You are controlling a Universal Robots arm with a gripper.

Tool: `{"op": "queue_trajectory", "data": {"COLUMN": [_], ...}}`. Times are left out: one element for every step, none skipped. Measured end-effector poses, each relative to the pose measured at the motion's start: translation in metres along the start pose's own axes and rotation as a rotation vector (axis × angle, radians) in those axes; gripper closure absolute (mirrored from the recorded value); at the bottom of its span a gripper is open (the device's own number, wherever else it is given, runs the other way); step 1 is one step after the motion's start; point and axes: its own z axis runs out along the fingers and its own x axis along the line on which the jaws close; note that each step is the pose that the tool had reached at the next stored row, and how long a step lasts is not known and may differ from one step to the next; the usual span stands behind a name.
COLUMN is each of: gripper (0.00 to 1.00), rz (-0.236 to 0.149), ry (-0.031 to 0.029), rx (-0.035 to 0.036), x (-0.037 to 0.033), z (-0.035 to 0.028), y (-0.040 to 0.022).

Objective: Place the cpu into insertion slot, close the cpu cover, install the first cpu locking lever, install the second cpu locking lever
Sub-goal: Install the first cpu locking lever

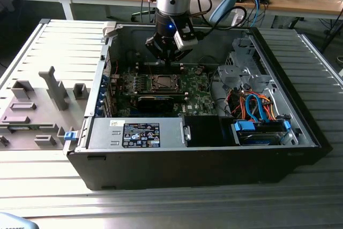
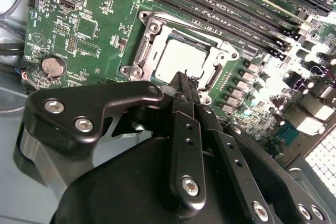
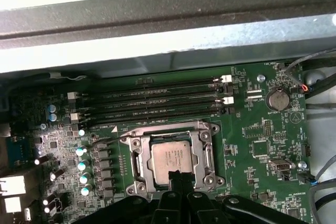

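Hanging over the open computer case (image 1: pixel 203 154), the gripper (image 1: pixel 167 60) points down at the green motherboard (image 1: pixel 195 97) with its fingers (image 2: pixel 185 98) pressed together, holding nothing. Directly under the fingertips lies the insertion slot (image 3: pixel 174 160), and the cpu (image 3: pixel 170 158) already sits flat inside it, its grey metal top facing up. The cpu cover (image 2: pixel 157 38) lies down around the cpu as a silver frame, touching the slot's rim. The fingertips are just above the near edge of the cpu; I cannot tell if they touch it.

Beyond the slot from the gripper run the long black memory slots (image 3: pixel 157 100), close to the frame. To one side of the gripper a round coin battery (image 2: pixel 52 66) sits on the board, well apart from the slot. In the exterior view, a black card (image 1: pixel 155 102) lies just in front of the slot, and a bundle of orange and blue cables (image 1: pixel 256 106) lies toward the exterior view's right. The case rests on a ribbed metal counter (image 1: pixel 161 207).
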Motion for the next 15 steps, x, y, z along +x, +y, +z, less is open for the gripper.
{"op": "queue_trajectory", "data": {"gripper": [0.89, 0.89, 0.89, 0.89, 0.89, 0.89, 0.89, 0.89, 0.89, 0.89, 0.89, 0.89, 0.89, 0.89, 0.89], "rz": [-0.001, -0.003, -0.004, -0.009, -0.011, -0.012, -0.014, -0.016, -0.017, -0.019, -0.021, -0.022, -0.023, -0.025, -0.027], "ry": [-0.0001, -0.0001, -0.0002, -0.0004, -0.0005, -0.0005, -0.0006, -0.0007, -0.0007, -0.0008, -0.0009, -0.0009, -0.0010, -0.0011, -0.0011], "rx": [0.0000, 0.0001, 0.0001, 0.0001, 0.0000, 0.0001, 0.0001, 0.0000, 0.0001, 0.0000, 0.0000, 0.0001, 0.0001, 0.0001, 0.0001], "x": [0.0000, 0.0000, 0.0000, 0.0000, 0.0000, 0.0000, 0.0000, 0.0000, 0.0000, 0.0000, 0.0000, 0.0000, 0.0000, 0.0000, 0.0000], "z": [0.0000, 0.0000, 0.0000, 0.0000, 0.0000, 0.0000, 0.0000, 0.0000, 0.0000, 0.0000, 0.0000, 0.0000, 0.0000, 0.0000, 0.0000], "y": [0.0000, 0.0000, 0.0000, 0.0000, 0.0000, 0.0000, 0.0000, 0.0000, 0.0000, 0.0000, 0.0000, 0.0000, 0.0000, 0.0000, 0.0000]}}
